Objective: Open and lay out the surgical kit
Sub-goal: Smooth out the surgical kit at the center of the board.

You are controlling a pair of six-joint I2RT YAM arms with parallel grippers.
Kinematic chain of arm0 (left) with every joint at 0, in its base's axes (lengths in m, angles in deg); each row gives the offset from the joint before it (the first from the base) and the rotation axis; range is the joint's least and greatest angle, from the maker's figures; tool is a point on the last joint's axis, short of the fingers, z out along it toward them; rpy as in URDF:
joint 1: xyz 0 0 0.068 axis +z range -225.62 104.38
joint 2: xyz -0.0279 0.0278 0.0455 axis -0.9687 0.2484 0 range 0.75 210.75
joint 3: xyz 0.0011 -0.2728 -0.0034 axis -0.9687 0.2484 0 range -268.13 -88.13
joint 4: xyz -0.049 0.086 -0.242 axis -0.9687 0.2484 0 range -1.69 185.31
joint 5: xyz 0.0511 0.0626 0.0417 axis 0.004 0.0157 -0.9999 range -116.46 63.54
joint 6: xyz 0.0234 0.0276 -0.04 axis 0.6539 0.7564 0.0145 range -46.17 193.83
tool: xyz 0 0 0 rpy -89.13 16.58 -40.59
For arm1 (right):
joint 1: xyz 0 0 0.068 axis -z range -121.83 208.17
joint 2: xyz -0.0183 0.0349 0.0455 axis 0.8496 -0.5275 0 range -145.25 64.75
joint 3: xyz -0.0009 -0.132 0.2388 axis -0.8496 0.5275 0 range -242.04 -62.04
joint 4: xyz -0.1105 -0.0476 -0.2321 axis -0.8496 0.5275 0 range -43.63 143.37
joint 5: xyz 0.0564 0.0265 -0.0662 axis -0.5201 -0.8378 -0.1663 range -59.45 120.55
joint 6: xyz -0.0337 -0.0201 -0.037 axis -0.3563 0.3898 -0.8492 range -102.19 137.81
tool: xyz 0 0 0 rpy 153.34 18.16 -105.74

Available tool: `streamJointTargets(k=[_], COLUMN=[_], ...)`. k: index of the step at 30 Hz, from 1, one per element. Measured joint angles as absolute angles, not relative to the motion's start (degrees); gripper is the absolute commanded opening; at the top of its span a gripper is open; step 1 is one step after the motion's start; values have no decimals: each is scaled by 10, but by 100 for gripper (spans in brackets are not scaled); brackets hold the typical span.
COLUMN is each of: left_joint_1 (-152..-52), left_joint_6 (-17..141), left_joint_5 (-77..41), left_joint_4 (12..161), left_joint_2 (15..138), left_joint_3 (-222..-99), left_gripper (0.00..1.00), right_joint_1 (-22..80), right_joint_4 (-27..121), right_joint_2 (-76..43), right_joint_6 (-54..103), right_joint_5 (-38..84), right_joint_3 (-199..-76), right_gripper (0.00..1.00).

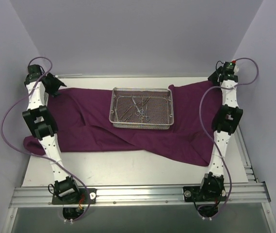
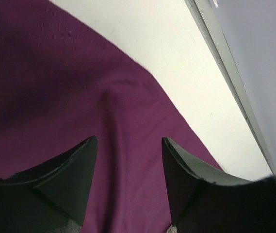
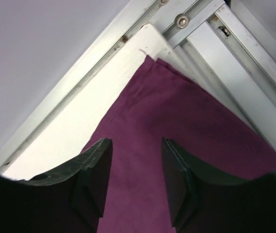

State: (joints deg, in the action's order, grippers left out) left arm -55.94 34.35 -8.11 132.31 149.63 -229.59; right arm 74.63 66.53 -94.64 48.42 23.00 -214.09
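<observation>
The surgical kit's magenta cloth wrap (image 1: 128, 138) lies spread across the white table, rumpled along its near edge. On it, at the back middle, stands the wire-mesh tray (image 1: 141, 89) with slim metal instruments (image 1: 140, 109) inside. My left gripper (image 1: 55, 87) hangs over the cloth's far left corner. In the left wrist view this gripper (image 2: 129, 141) is open, with a small ridge of cloth (image 2: 55, 73) beneath the gap. My right gripper (image 1: 214, 77) is over the far right corner. Here too the gripper (image 3: 136, 141) stands open, above flat cloth (image 3: 176, 111), holding nothing.
Grey walls enclose the table on three sides. An aluminium rail (image 1: 138, 194) runs along the near edge by the arm bases, and another rail (image 3: 235, 58) borders the right side near the cloth corner. Bare white tabletop (image 1: 128, 167) shows in front of the cloth.
</observation>
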Motion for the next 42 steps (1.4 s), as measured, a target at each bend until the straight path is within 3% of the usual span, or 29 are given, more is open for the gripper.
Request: streamJointTargets(k=[4, 8, 14, 16, 18, 23, 28, 34, 37, 42], left_joint_1=[-560, -567, -601, -619, -638, -646, -642, -642, -643, -643], left_joint_6=[383, 408, 387, 375, 361, 352, 355, 355, 356, 356], left_joint_5=[-104, -131, -146, -149, -143, -118, -98, -75, -69, -64], left_joint_4=[1343, 1349, 1338, 1341, 1344, 1359, 1358, 1360, 1360, 1360], left_joint_2=[1418, 1332, 1185, 1149, 1119, 1088, 1047, 1030, 1030, 1030], left_joint_3=[-2243, -2173, -1970, -1911, -1861, -1809, -1756, -1745, -1745, -1745], left_gripper=[65, 61, 60, 58, 55, 54, 54, 54, 54, 54], right_joint_1=[747, 747, 713, 680, 646, 587, 585, 549, 544, 544], right_joint_4=[709, 770, 862, 886, 900, 898, 903, 894, 882, 870], right_joint_2=[-873, -757, -565, -501, -447, -329, -269, -227, -231, -233], right_joint_6=[487, 477, 448, 444, 446, 483, 516, 523, 520, 513], right_joint_5=[216, 217, 258, 269, 273, 253, 253, 261, 269, 291], right_joint_3=[-2104, -2037, -1873, -1796, -1720, -1492, -1346, -1276, -1271, -1258], right_gripper=[59, 62, 70, 68, 61, 35, 39, 49, 49, 40])
